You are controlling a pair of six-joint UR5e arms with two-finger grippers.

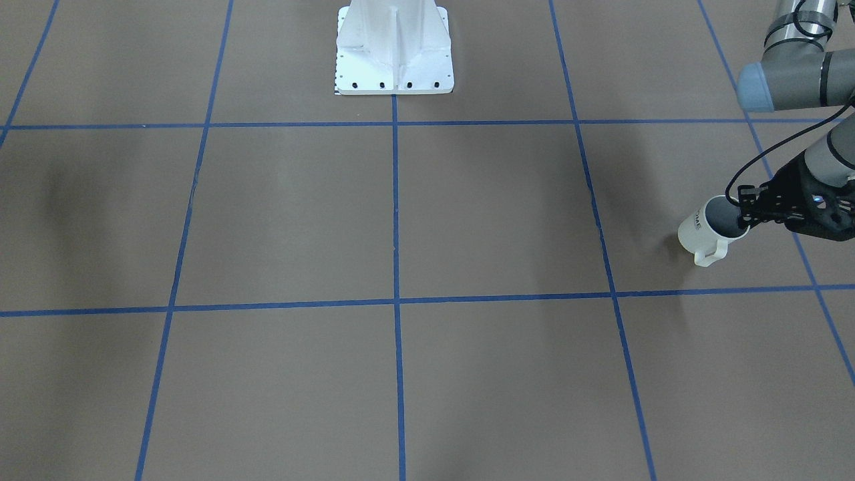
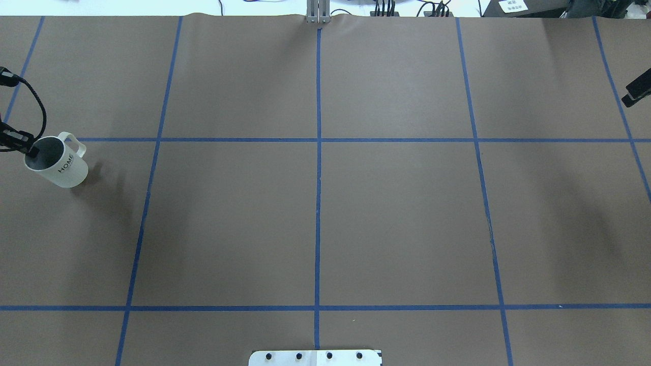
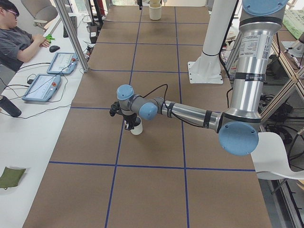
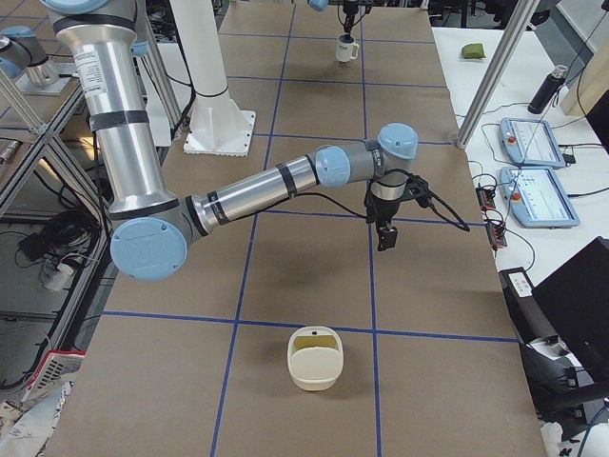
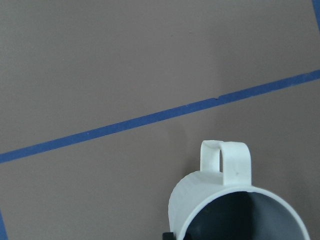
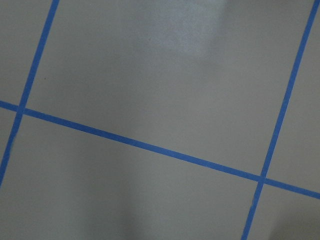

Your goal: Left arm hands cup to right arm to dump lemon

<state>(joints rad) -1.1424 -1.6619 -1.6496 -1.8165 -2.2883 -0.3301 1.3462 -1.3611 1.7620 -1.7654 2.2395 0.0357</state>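
Small white mug (image 5: 235, 200) with black "HOME" lettering hangs tilted at the left, rim pinched by the left gripper (image 1: 743, 212) — the right gripper (image 4: 384, 240) hovers far right, spread or pressed together I cannot tell.

The silver-and-blue jointed left arm (image 3: 190, 113) stretches out low. Its black two-finger left gripper (image 1: 743, 216) points down, pinched over the rim of the small white mug (image 1: 698, 234). The matching right arm (image 4: 252, 190) extends too, its black right gripper (image 4: 383, 236) hanging downward, finger spacing unclear.
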